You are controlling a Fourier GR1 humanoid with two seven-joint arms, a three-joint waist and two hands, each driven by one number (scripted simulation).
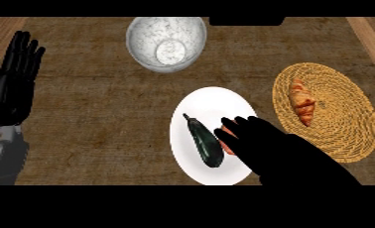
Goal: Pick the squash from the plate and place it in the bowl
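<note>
the black left hand (18, 78) rests open at the left edge, fingers up. the speckled white round bowl (139, 28) at top centre holds nothing. on the white round plate (212, 100) lies a dark green long vegetable (204, 142); just beside it a pale orange squash (225, 140), as i judge it, shows mostly hidden under the black right hand (267, 140), whose fingers stretch out over it, not closed. farthest right, a golden croissant (302, 102) on a woven straw basket (337, 118). grasp, lift and placing all remain.

No readable text, labels or numbers anywhere.
</note>
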